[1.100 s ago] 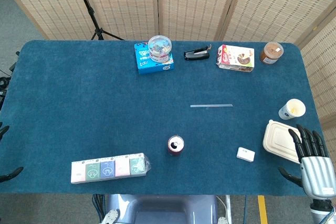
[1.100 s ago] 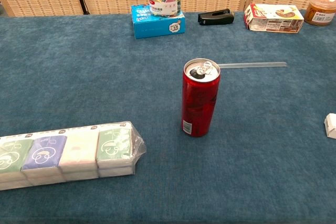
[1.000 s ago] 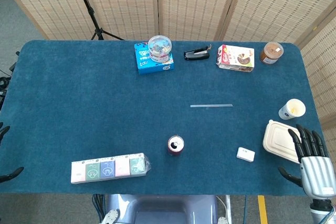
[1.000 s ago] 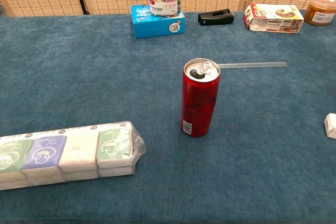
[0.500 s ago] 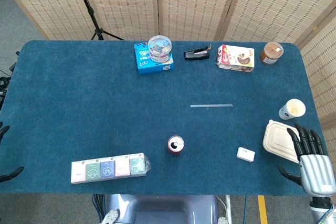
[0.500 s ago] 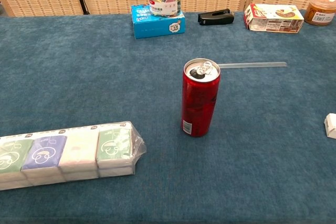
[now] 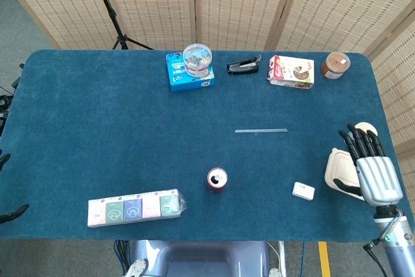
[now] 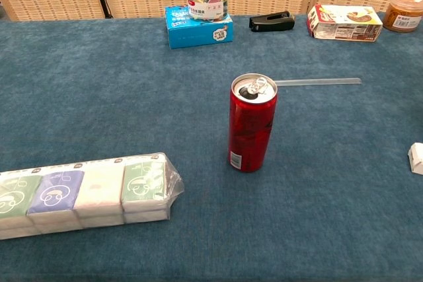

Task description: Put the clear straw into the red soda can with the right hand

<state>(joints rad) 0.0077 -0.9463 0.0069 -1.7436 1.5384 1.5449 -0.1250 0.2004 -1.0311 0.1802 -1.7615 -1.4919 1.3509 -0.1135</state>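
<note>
While nothing was held, the right hand [image 7: 371,170] hovered over the worktop's near right edge with its dark fingers [image 7: 360,141] spread and pointing away, above the beige lidded takeaway container [image 7: 339,168]. At the near left edge only a few dark fingertips of the left hand [image 7: 8,186] showed, apart from one another; I cannot tell whether they held anything.

Nearest on the blue felt worktop [image 7: 104,134] lay the long plastic-wrapped row of tissue packs [image 7: 135,207], towards the left. A little farther in, near the middle, the tall red soda can [image 8: 252,123] stood upright with its top opened. To its right, well apart, sat a small white box [image 7: 302,191].

Beyond the can, the thin clear straw [image 7: 261,130] lay flat on the felt, running left to right, well apart from the right hand.

Along the far edge stood a blue carton [image 7: 188,77] with a clear round tub of coloured bits [image 7: 196,60] on top, then a black stapler [image 7: 243,67], a red-and-white snack box [image 7: 292,71] and a brown-filled jar [image 7: 336,65].
</note>
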